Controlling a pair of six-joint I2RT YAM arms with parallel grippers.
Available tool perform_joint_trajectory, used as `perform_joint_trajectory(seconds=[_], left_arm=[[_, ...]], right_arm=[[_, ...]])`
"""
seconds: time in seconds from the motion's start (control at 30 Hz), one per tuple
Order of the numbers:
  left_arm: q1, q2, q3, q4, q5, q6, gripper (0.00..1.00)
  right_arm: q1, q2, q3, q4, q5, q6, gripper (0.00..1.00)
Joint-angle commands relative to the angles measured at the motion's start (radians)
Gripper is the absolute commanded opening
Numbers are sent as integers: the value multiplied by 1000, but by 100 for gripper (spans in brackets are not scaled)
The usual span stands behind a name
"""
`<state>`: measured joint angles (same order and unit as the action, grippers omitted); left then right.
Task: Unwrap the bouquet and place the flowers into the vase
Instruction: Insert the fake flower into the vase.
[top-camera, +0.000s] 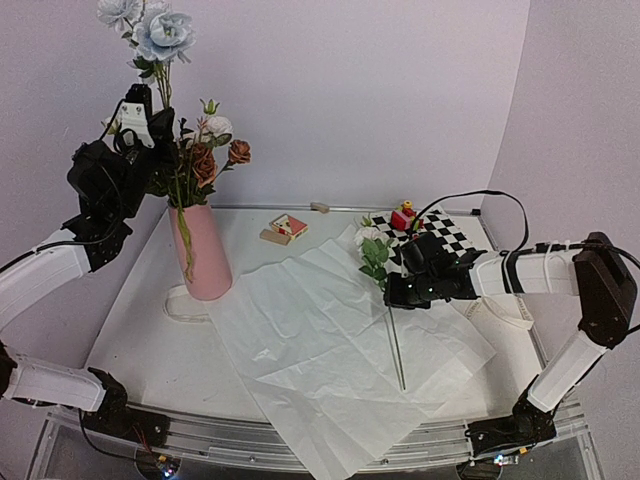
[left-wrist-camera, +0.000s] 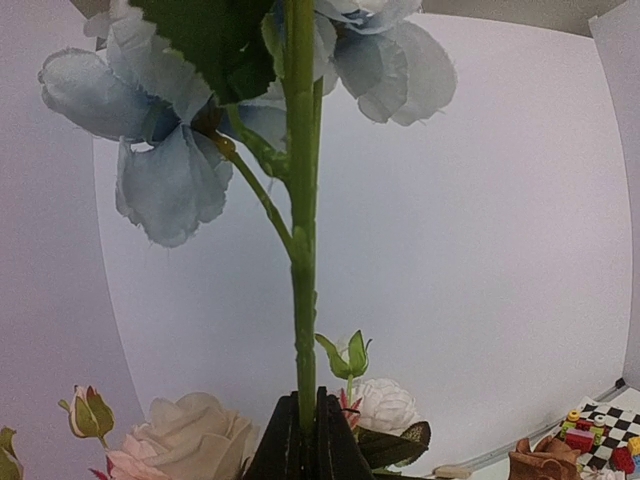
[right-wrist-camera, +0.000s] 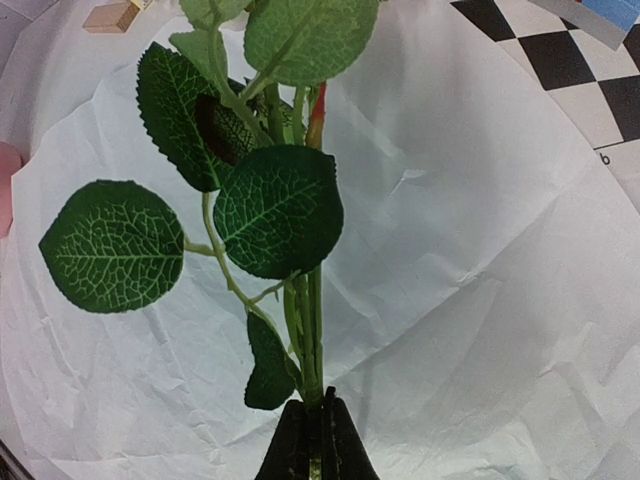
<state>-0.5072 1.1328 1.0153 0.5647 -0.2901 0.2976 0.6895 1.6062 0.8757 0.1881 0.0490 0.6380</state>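
While the left claw (left-wrist-camera: 310, 432) is up high at the far left, it is clenched on the thin green stem (left-wrist-camera: 302, 250) of a light blue cloth rose (top-camera: 163, 32). That stem stands upright with the blue bloom at the top. It is right above the tall pink round vase (top-camera: 202, 255), but I cannot tell if its low end is inside the vase. The vase stands upright on the white table (top-camera: 130, 330), at the left, just beside the left edge of the paper. Some rust-brown roses (top-camera: 205, 165) and a small white bloom (top-camera: 217, 126) with green leaves stand in it.

On the right side, the right claw (right-wrist-camera: 313, 435) is clenched on the long green stalk (top-camera: 397, 345) of a white rose (top-camera: 370, 235). This flower has broad green leaves (right-wrist-camera: 280, 210). Its bloom points to the far side and its bare end points to the near side, over the big white crinkled paper sheet (top-camera: 320, 340).

That paper lies spread open in the middle of the table, and its near corner hangs over the near edge. At the far right lies a black-and-white checkered mat (top-camera: 445, 235) with small colourful toy blocks (top-camera: 403, 215) on it. A small flat wooden block (top-camera: 285, 228) lies on the table just past the far edge of the paper.
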Motion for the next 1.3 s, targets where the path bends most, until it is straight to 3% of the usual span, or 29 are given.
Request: perform_joint_trajectory(seconds=[0.0, 0.67, 1.27], left_arm=[[5, 4, 59, 49, 4, 28, 0], [5, 12, 112, 45, 16, 40, 0], [6, -11, -25, 45, 2, -2, 0]], right_arm=[[-5, -10, 40, -15, 8, -14, 0], [-5, 3, 50, -18, 6, -18, 0], [-5, -8, 35, -18, 8, -19, 0]])
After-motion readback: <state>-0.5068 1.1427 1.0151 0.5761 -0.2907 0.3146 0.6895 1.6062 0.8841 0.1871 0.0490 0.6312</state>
